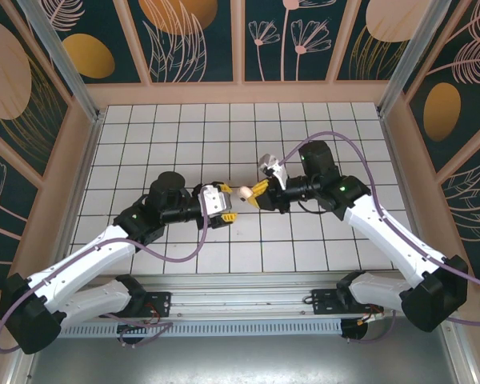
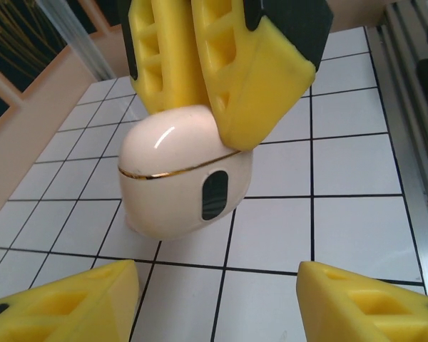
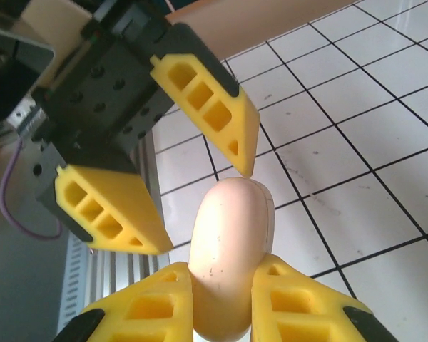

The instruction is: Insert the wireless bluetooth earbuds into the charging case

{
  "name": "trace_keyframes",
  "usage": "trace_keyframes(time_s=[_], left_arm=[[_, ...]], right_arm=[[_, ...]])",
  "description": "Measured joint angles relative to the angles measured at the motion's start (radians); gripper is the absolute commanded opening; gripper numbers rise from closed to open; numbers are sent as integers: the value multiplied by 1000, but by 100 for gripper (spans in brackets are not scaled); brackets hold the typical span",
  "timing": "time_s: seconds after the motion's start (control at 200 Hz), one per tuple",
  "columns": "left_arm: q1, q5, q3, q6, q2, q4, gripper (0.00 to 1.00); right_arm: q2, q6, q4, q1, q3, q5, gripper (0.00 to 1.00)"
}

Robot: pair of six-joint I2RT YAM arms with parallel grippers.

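White tiled table (image 1: pixel 184 128) (floral walls (image 1: pixel 188 36)); right jaws clamped on charging case (image 1: pixel 244 192), left jaws apart.

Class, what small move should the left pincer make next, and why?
Probably ease the left pincer forward to grip the free end of the case: it stands open facing the case, the lid seam is shut, and the right pincer clamps the other end.

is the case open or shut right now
Shut. The case has its two halves meeting along a thin gold seam, with no gap between them.
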Motion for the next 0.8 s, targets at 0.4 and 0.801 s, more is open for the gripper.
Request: trace_keyframes(time_s=[0.4,0.801], left_arm=[[0,72,2,117,34,-4,50],[0,142,2,162,41,-4,41]], right_arm=[[28,-436,-189,14,56,-58,3],[107,-551,-232,31,85,-75,4]])
